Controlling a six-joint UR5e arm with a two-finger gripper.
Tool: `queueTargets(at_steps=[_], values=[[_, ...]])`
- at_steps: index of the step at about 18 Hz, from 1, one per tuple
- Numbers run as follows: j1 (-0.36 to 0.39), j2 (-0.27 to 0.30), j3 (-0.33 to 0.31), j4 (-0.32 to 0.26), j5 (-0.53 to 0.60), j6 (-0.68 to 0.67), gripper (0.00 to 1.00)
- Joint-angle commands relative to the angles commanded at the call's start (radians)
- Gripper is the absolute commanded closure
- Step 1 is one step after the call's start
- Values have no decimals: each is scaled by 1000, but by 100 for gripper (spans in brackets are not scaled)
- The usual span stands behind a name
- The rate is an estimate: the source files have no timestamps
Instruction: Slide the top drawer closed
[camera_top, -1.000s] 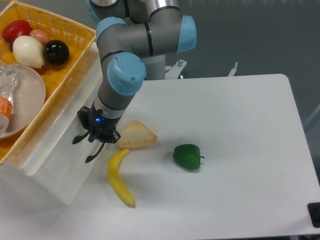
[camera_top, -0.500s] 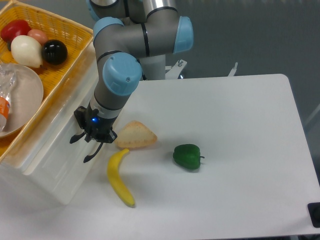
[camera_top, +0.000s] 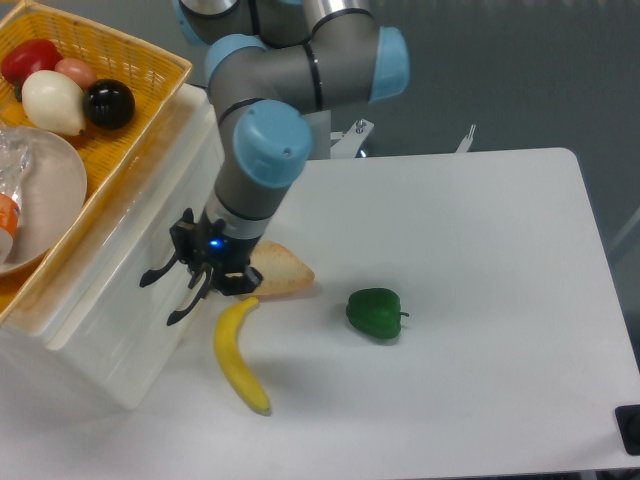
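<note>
The top drawer (camera_top: 120, 290) occupies the left side of the bench (camera_top: 480, 300), in the white cabinet below the yellow basket (camera_top: 150, 75). Its glossy front faces right, toward the bench centre. The front appears level with the cabinet face, with no step visible, so the closing stroke is judged complete or very nearly so; from this angle the seam cannot be confirmed.

The tool (camera_top: 180, 290) sits just beside the drawer front, at or near the black handle. Its two fingers are spread apart and grip nothing. Contact with the front cannot be determined.

Remaining work, as a judgement: verify full seating, then retract the arm.

A bread slice (camera_top: 278, 270) lies behind the tool, a banana (camera_top: 238, 358) just below it, and a green pepper (camera_top: 376, 312) farther right.
</note>
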Motion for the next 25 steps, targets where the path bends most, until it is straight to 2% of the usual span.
queueTargets(at_steps=[1, 3, 4, 5, 8, 12, 13, 16, 20, 25], values=[[8, -8, 8, 15, 2, 0, 42], [28, -32, 23, 57, 11, 0, 19], [40, -41, 31, 78, 18, 2, 2], [54, -48, 40, 87, 32, 5, 0], [78, -48, 40, 89, 128, 73, 0], [80, -64, 18, 88, 383, 208, 0], [84, -72, 23, 88, 396, 242, 0], [164, -89, 28, 80, 391, 331, 0], [239, -95, 23, 54, 393, 634, 0], [330, -109, 23, 35, 400, 819, 0]])
